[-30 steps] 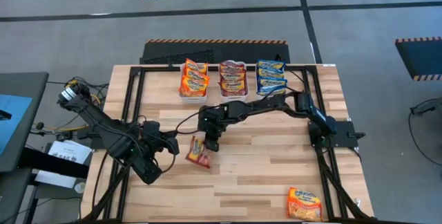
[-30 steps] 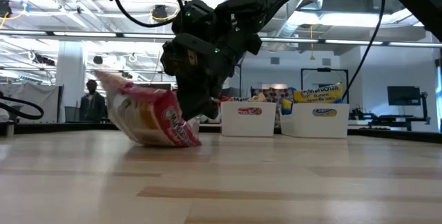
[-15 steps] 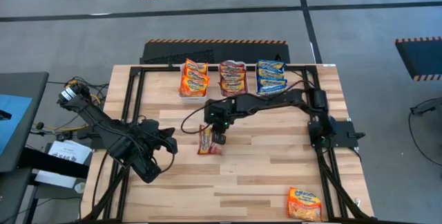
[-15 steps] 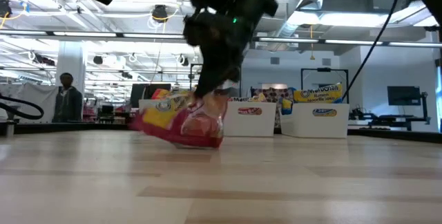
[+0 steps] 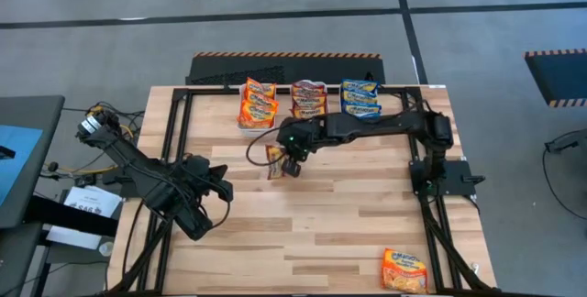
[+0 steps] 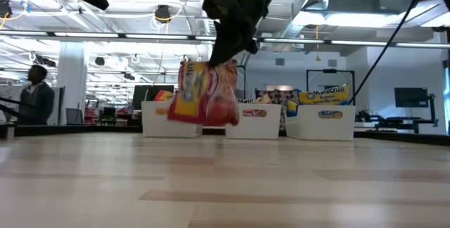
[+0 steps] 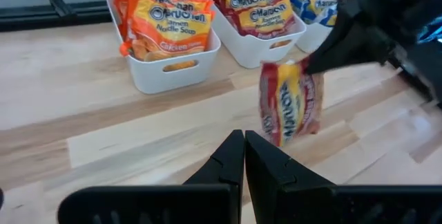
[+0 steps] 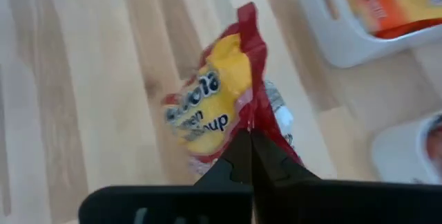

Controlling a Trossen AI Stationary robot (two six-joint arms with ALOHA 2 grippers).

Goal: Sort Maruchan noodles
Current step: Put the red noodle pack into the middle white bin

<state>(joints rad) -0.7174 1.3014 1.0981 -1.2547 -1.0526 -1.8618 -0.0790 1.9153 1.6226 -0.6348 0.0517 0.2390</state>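
Observation:
My right gripper (image 5: 288,158) is shut on a dark red and yellow Maruchan packet (image 5: 274,161), which hangs in the air in front of the bins in the low view (image 6: 207,93). Three white bins stand at the far edge: the orange-packet bin (image 5: 257,104), the red-packet bin (image 5: 309,101) and the blue-packet bin (image 5: 359,99). One orange packet (image 5: 404,269) lies flat near the table's near right corner. My left gripper (image 5: 223,190) waits shut over the near left part of the table; its wrist view shows its fingers (image 7: 244,141) closed. My right gripper pinches the dark red packet between its two fingers at its crimped red edge (image 8: 257,117). The fingers come from above, slanting down (image 6: 232,48). The packet is lifted clear of the table and hangs on edge below the fingers.
The three bins sit side by side along the far edge, each holding several packets. Black frame rails run along the table's left, right and far sides. Bare wood lies across the middle and near part. A person stands in the room far behind on the left (image 6: 35,101).
My right gripper has risen and moved toward the far edge and the bins, carrying the dark red packet. The packet leaned on the table a second ago; now it is lifted clear and hangs on edge.

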